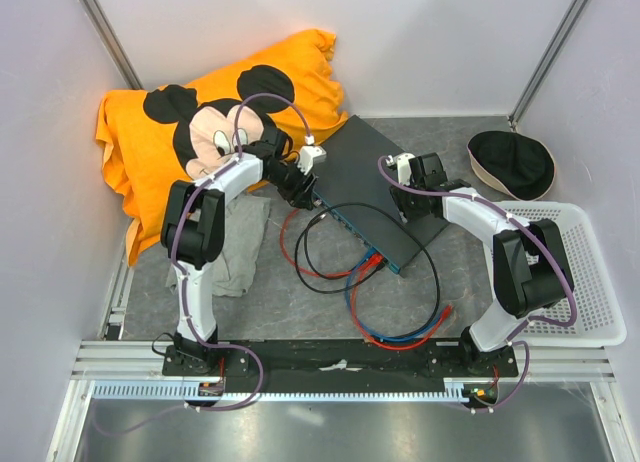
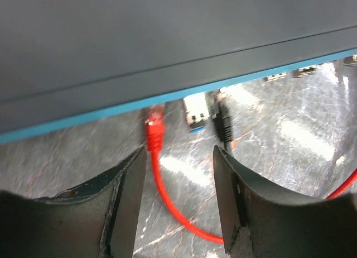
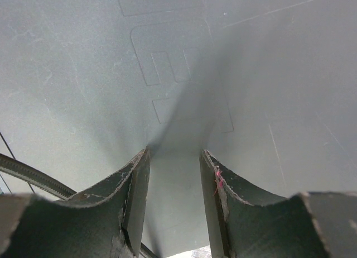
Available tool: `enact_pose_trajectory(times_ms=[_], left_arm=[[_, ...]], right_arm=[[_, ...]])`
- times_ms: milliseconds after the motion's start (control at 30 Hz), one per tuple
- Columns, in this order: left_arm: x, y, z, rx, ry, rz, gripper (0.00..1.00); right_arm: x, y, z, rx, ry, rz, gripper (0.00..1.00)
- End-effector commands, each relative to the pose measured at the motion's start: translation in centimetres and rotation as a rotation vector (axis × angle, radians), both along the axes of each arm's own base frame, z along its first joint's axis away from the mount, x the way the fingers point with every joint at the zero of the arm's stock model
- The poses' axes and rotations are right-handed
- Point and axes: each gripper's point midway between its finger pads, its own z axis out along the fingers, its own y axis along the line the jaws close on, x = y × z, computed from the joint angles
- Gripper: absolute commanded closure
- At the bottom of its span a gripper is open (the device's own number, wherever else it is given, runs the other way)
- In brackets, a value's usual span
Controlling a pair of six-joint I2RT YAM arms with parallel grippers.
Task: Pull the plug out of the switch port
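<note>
1. The switch (image 1: 375, 194) lies flat in the middle of the table (image 1: 300, 312). Its teal face (image 2: 111, 110) is turned toward the left arm.
2. The left gripper (image 2: 179, 151) hovers just in front of that teal face with its fingers spread apart and gripping nothing.
3. A red plug (image 2: 154, 128) sits at the teal face, in line with the gap between those fingers and nearer the left one. I cannot tell whether it is seated.
4. A black plug (image 2: 223, 123) sits at the same face, just beside the red one.
5. The right gripper (image 3: 174, 153) presses its tips on the switch's flat top. Its fingers stand a little apart with nothing between them.
6. Red, black and blue cables (image 1: 400, 327) loop in front of the switch.
</note>
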Motion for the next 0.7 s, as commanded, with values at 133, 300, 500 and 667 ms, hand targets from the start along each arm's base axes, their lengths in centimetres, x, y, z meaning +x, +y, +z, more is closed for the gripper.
enact_pose_trajectory(times_ms=[133,300,500,667], left_arm=[[-0.7,-3.3,0.8,-0.040,-0.063,-0.128,0.41],[0.7,-3.8,0.5,-0.008,-0.104,-0.085,0.41],[2.3,-3.8,0.4,0.048,-0.167,-0.035,0.44],[3.6,-3.6,1.1,0.066,-0.187,0.030,0.46]], right_arm=[[-1.7,-0.7,-1.6,-0.039,0.082,0.008,0.50],[-1.8,-0.7,-1.8,-0.042,0.086,0.009,0.50],[-2.0,-0.7,-2.0,-0.042,0.090,0.010,0.50],[-2.0,-0.8,-2.1,-0.040,0.094,0.010,0.49]])
